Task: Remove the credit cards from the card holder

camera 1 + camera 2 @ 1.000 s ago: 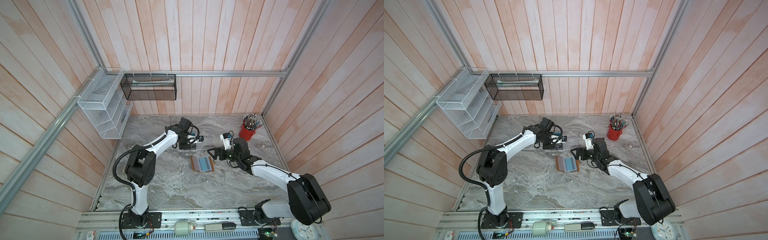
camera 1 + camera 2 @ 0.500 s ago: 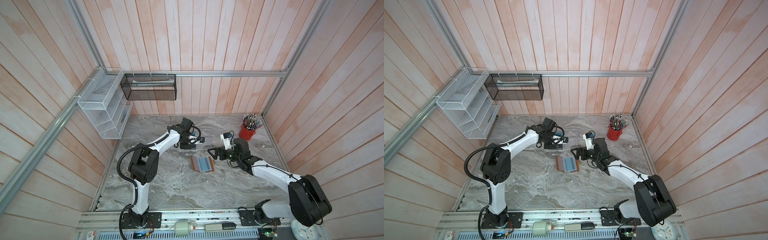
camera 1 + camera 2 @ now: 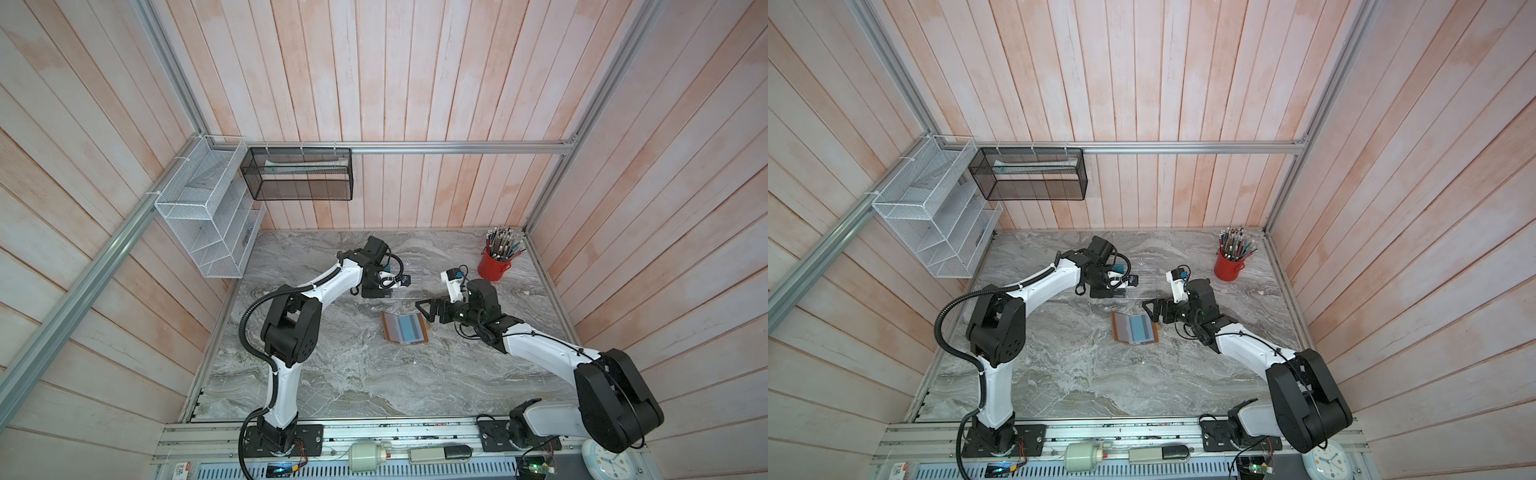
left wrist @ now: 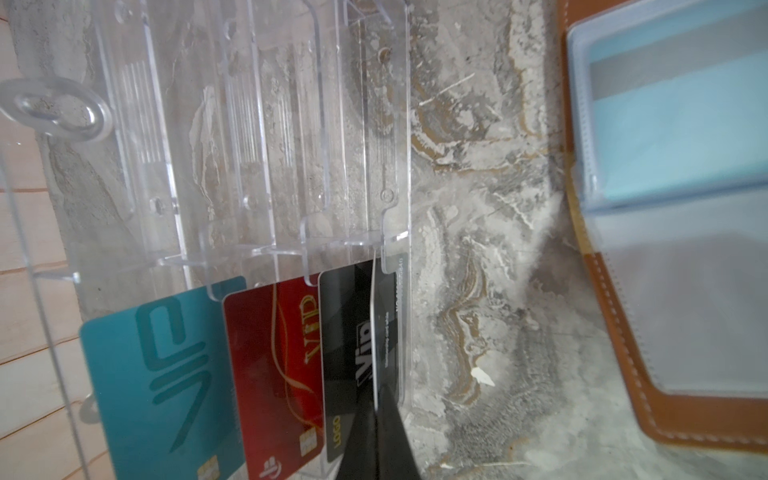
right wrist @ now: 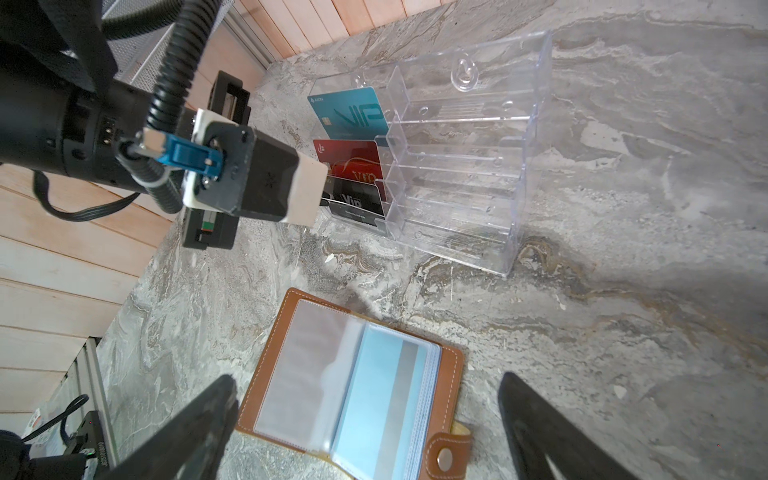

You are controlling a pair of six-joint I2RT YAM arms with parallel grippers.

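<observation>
The card holder (image 3: 405, 328) (image 3: 1136, 328) lies open on the marble. It is tan leather (image 5: 451, 374) (image 4: 623, 311) with clear sleeves, and a pale blue credit card (image 5: 374, 395) (image 4: 673, 124) sits in one sleeve. My right gripper (image 5: 368, 380) (image 3: 426, 309) hovers open just above it, touching nothing. My left gripper (image 4: 376, 409) (image 3: 376, 291) is shut on a thin dark card (image 4: 376, 332), seen edge-on in the front slot of a clear acrylic rack (image 4: 249, 124) (image 5: 465, 145). Teal (image 4: 158, 365), red (image 4: 274, 365) and black (image 4: 345, 353) VIP cards stand in the rack.
A red cup of pencils (image 3: 494, 266) stands at the back right. A white wire basket (image 3: 203, 220) and a black mesh basket (image 3: 299, 174) hang on the walls at the back left. Wooden walls close in the marble top on three sides.
The left arm's elbow has swung slightly to the right while its gripper stays at the rack. The right arm and the card holder have not moved.
</observation>
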